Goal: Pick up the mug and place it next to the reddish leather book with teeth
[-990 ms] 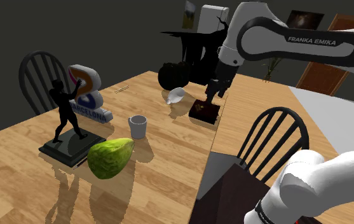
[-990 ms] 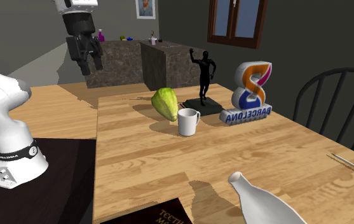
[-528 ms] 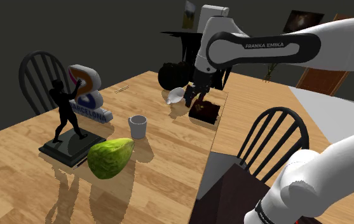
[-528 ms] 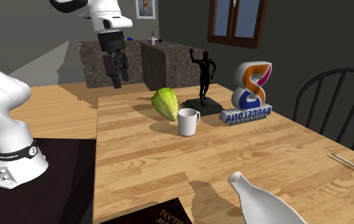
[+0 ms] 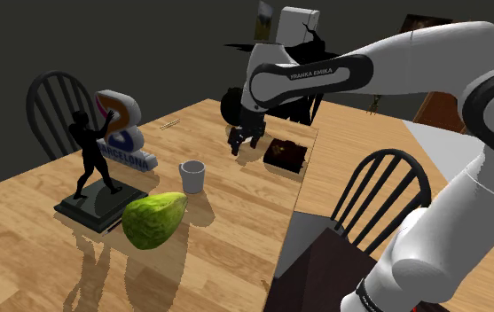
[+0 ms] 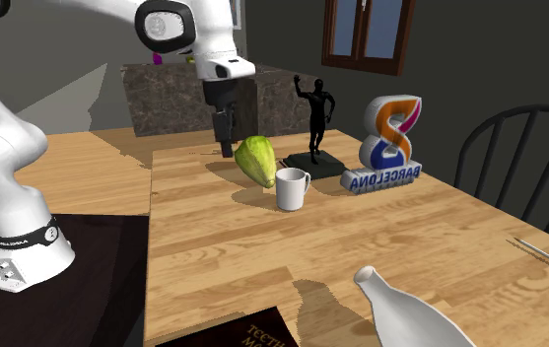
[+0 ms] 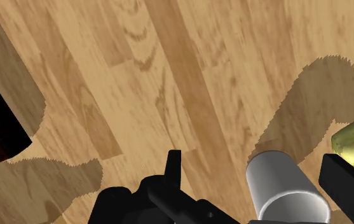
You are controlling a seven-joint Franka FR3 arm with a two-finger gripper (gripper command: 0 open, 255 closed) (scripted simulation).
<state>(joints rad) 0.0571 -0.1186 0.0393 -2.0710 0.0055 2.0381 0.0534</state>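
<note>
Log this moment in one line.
gripper: open, empty, above table | mug: upright on table, not held | book: near table edge, apart from mug

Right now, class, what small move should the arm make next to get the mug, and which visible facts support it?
Probably shift the open gripper sideways and down toward the white mug. It hangs above the table, between the dark book and the mug, touching nothing; the mug stands upright, ungrasped.

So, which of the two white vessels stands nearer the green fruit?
The mug, beside the fruit; the narrow-necked bottle is far off, by the book.
</note>
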